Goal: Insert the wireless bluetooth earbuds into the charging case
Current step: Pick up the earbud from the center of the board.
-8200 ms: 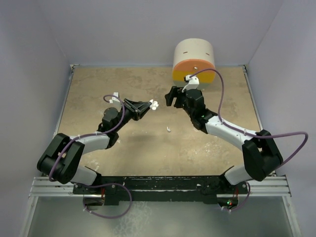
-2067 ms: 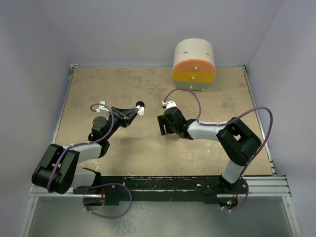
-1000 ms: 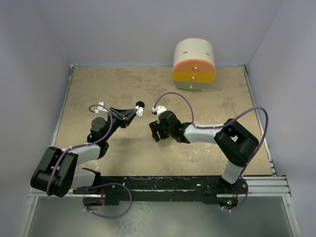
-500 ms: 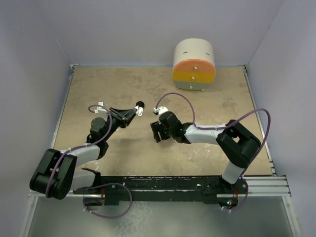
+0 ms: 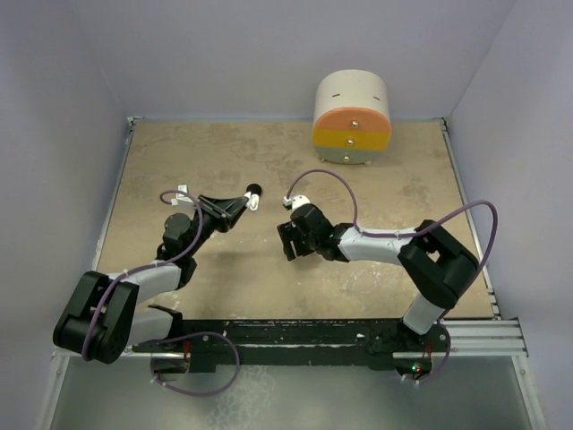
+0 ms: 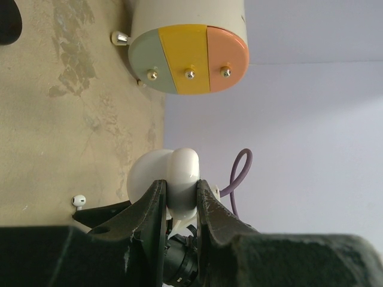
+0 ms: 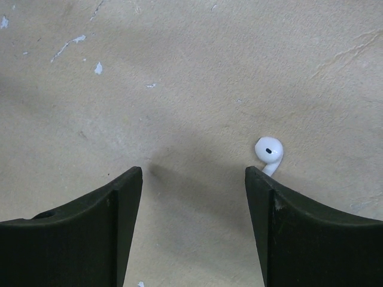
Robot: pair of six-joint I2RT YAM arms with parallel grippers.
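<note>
starting at the left gripper (image 6: 181,194): pinched hard on the white charging case (image 6: 182,170), both black fingers (image 6: 152,209) pressed flat against its rounded sides, with a second white lobe, perhaps its lid, bulging out to one side. held up off the table (image 5: 206,152), a little left of the table's middle in the overhead view, tips aimed toward the far right. over to the right gripper (image 5: 288,244): spread well apart, gripping nothing, hanging low with tips pointed down at the sandy surface near the table's middle. between those tips, seen from the right wrist, bare tabletop; one white earbud (image 7: 267,152) lying just beyond the tip of the finger on the picture's right, bulb uppermost in the picture and stem tucked behind that finger's edge; touching or merely beside, cannot tell. well apart from the case, with open tabletop between the two grippers. from the left wrist, also a lone white bud (image 6: 78,200) lying on the table off to one side of the fingers; same one or another, cannot tell. farther out, against the back edge, a cream drum-shaped drawer unit (image 5: 351,116) with an orange, yellow and pale green face and three small knobs. looping off the right wrist, a purple cable (image 5: 315,172).
</note>
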